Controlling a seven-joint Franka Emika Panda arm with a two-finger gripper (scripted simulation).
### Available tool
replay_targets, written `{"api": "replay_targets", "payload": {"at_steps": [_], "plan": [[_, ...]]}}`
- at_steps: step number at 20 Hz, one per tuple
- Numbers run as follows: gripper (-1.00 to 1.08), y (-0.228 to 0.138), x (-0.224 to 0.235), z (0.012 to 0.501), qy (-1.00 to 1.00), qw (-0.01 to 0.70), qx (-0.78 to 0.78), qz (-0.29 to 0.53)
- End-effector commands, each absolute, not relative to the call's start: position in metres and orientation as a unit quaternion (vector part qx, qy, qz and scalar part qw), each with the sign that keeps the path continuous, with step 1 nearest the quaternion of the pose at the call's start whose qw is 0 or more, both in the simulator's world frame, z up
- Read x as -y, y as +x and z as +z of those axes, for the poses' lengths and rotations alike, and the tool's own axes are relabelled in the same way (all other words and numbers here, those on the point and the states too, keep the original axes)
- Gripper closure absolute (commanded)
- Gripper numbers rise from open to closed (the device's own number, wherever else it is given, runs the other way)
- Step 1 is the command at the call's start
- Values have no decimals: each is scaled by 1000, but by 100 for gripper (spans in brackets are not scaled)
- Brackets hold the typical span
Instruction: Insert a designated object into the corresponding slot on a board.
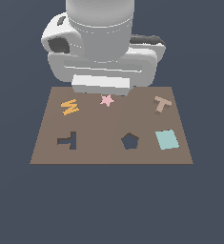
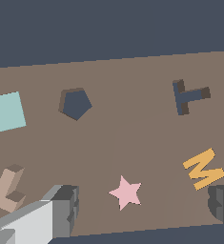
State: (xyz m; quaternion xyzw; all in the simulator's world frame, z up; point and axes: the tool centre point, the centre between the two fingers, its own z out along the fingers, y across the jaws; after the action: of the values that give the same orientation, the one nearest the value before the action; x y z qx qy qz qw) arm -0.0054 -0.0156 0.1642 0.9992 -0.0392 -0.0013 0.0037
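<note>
The tan T-shaped piece [image 1: 162, 103] lies flat on the brown board [image 1: 108, 155], at the far corner on the exterior view's right. It also shows in the wrist view [image 2: 6, 188]. The dark T-shaped slot [image 1: 68, 140] is in the board's near part on the exterior view's left, and shows in the wrist view [image 2: 188, 96]. My gripper [image 1: 101, 86] hovers over the board's far edge, near the pink star [image 1: 106, 100]. In the wrist view the gripper [image 2: 142, 207] is open and empty, its fingers [image 2: 61, 209] wide apart.
An orange zigzag piece [image 1: 69, 106] lies on the board's far part on the exterior view's left. A dark pentagon cutout [image 1: 129, 140] is in the near middle. A light teal square [image 1: 167, 139] lies beside it, on the exterior view's right.
</note>
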Motion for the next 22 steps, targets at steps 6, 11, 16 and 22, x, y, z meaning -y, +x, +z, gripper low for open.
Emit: {"api": "replay_targets", "payload": {"at_steps": [6, 11, 16, 22], "plan": [[-92, -21, -18, 143, 997, 3, 76, -1], [-92, -33, -51, 123, 994, 2, 112, -1], [-92, -43, -90, 100, 988, 2, 154, -1], [-92, -49, -130, 77, 981, 1, 195, 0]]}}
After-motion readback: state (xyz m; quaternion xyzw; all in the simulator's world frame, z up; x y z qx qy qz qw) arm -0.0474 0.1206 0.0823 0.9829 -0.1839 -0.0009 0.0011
